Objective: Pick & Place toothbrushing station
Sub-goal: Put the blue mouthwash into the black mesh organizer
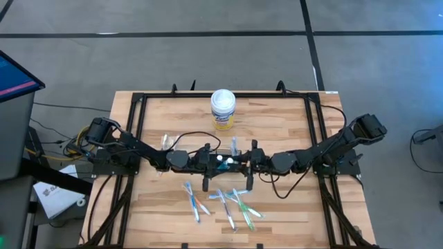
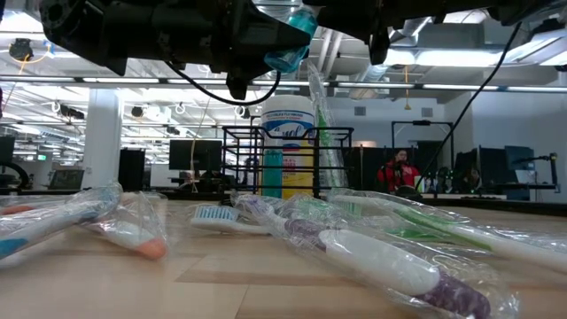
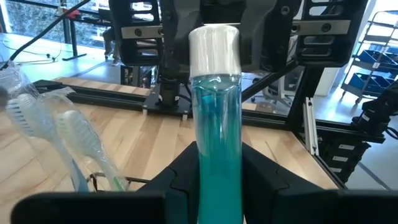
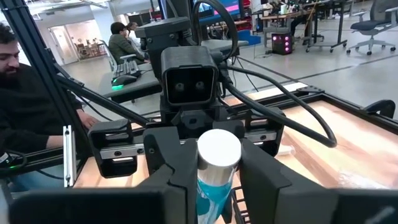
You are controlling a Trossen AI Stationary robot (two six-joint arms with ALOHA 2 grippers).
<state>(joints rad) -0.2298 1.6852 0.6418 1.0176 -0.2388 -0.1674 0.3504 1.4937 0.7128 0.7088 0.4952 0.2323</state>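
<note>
- Two grippers meet at the middle of the high view. The left gripper [image 1: 208, 160] comes in from the left of the frame and the right gripper [image 1: 243, 160] from the right.
- The left gripper is closed to a narrow gap on a teal tube [image 3: 217, 112] with a white cap, and pinches its body.
- The right gripper faces the same tube at its cap end. Whether it grips or only flanks the tube I cannot tell.
- Both wrist views show the tube upright with its cap on top, so its long axis runs up and down, across both arms' reach.
- The toothbrushing station [image 2: 341, 133], a black wire holder, stands on the table at the centre of the low view. It is below the tube, which hangs at the top of that frame.
- The coming move looks like a handover of the tube from the left gripper to the right. Neither arm is clearly nearer, though the left has the sure hold.
- A green toothbrush [image 2: 319, 133] already stands in the holder and may crowd the tube's way down.
- The white canister [image 1: 223, 109] stands just above the grippers in the high view. In the low view it shows behind the holder.
- Wrapped toothbrushes [image 1: 221, 200] lie scattered below centre in the high view, clear of the handover.
</note>
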